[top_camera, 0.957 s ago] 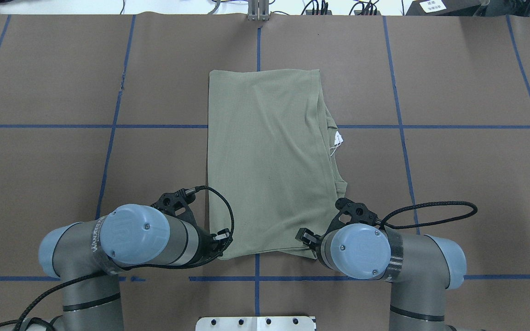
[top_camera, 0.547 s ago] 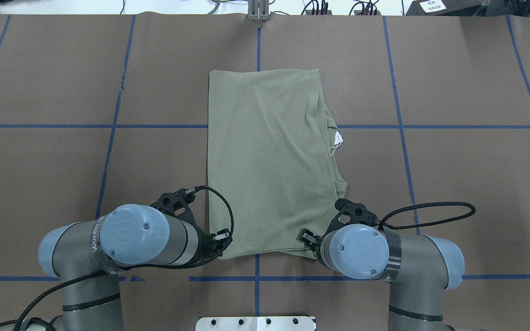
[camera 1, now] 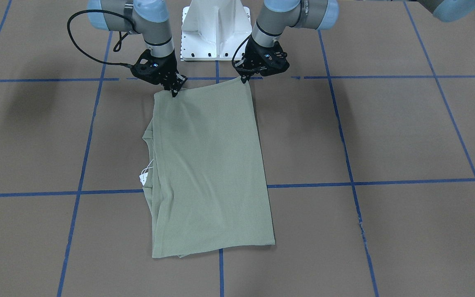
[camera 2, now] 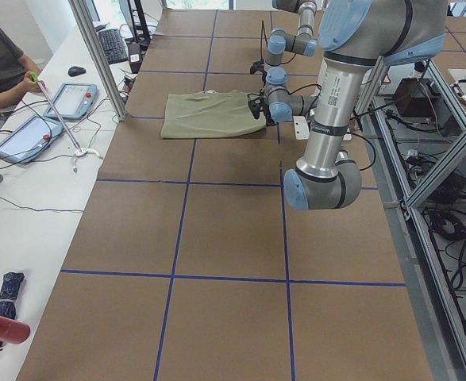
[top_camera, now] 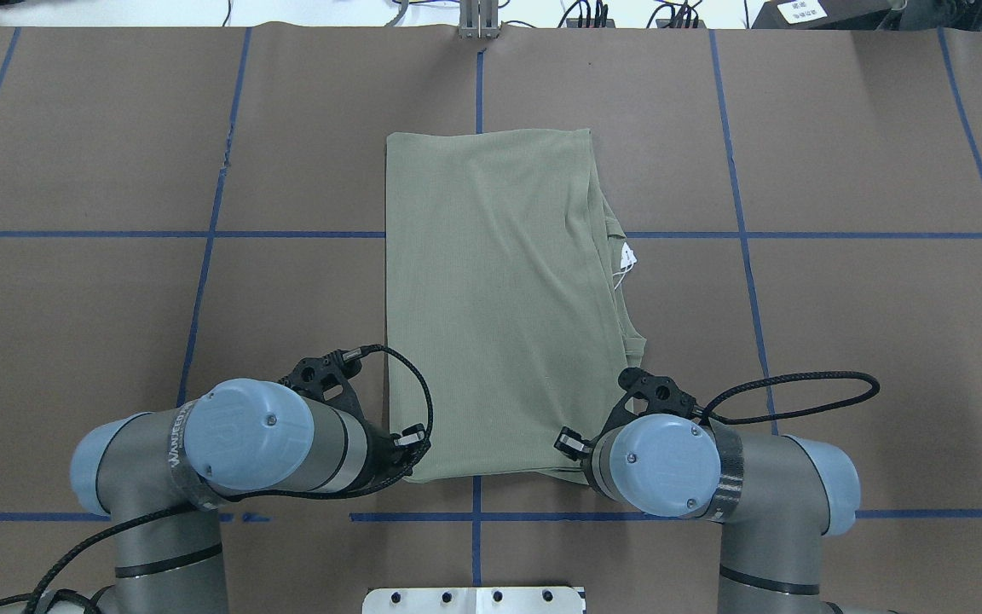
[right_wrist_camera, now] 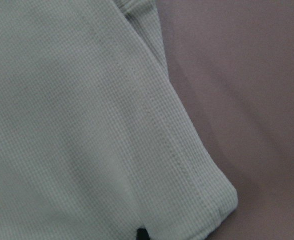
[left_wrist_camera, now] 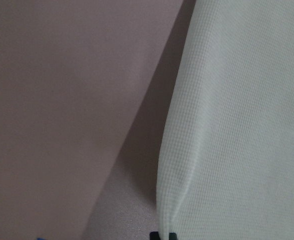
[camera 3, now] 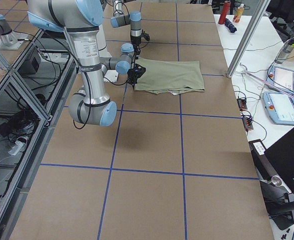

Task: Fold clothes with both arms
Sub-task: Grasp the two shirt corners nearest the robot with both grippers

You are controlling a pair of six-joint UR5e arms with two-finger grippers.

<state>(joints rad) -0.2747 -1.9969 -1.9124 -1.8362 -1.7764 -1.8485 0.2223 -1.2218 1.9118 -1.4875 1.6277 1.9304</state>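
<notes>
Both hands are down at the near end of the pale sage-green knit shirt (top_camera: 491, 290). The shirt lies folded into a long panel running away from the robot, in the middle of the brown paper-covered worktop (top_camera: 840, 341). The left hand (camera 1: 245, 79) is pinched together on its corner. Its wrist view shows black fingertips (left_wrist_camera: 173, 235) closed on the cloth edge, and the fabric there is raised off the paper and throwing a shadow. The right hand (camera 1: 175, 90) is closing on the other near corner, right by the stitched hem.

This looks like the set-up for carrying the near end over to the far one. Both hands sit on the very tips of the corners, and a stretchy knit could slide out if the arms pull apart during the lift. Under-layers poke out along the robot's right side by the small white tag on a string (top_camera: 627, 254). If a hand has only the top layer, the stack will peel open. Uneven travel between the arms would land the fold skewed.
</notes>
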